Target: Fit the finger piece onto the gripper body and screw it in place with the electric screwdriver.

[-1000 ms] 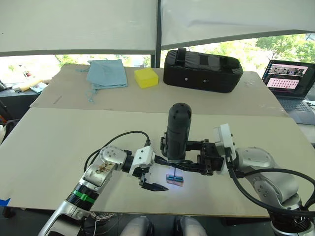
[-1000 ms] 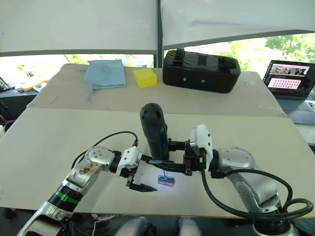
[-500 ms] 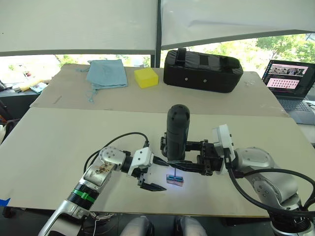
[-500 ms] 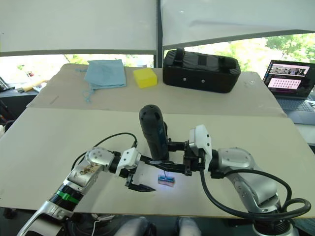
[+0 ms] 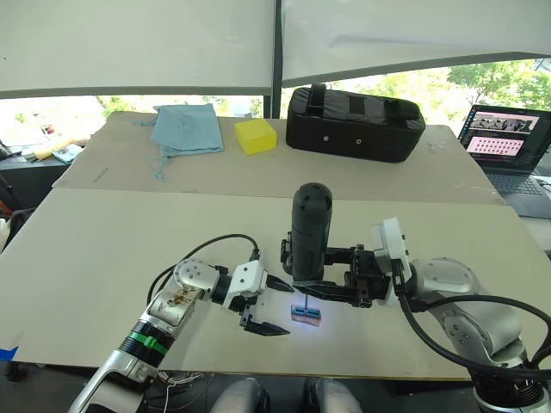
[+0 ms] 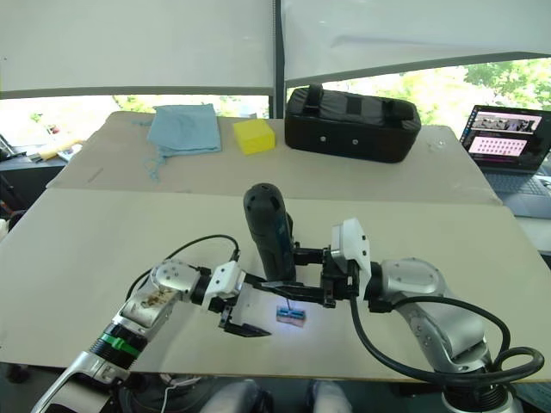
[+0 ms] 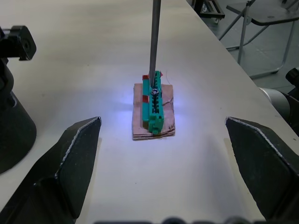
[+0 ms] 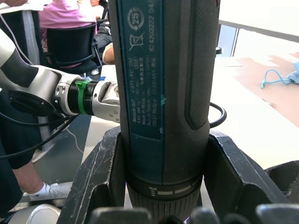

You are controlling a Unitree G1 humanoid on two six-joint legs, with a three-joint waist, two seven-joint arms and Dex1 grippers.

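Note:
My right gripper (image 5: pixel 303 289) is shut on the electric screwdriver (image 5: pixel 310 231), which it holds upright. In the right wrist view its fingers (image 8: pixel 100 177) clasp the dark screwdriver body (image 8: pixel 163 93). The screwdriver's bit (image 7: pixel 153 42) points down and its tip rests on a screw on top of a small green-and-brown block (image 7: pixel 154 109) lit by the tool's light. My left gripper (image 5: pixel 277 306) stands open just left of that block (image 5: pixel 306 316), with both fingers pointing towards it and neither touching it. Its fingers are in view in the left wrist view.
A big black padded case (image 5: pixel 353 120), a yellow block (image 5: pixel 256 135) and a blue cloth (image 5: pixel 187 127) lie on the far table. A laptop (image 5: pixel 504 146) stands open at the far right. The table's front edge (image 5: pixel 284 372) runs close below the block.
The left gripper has sunk very slightly towards the table's front edge. The screwdriver and the block have stayed in place.

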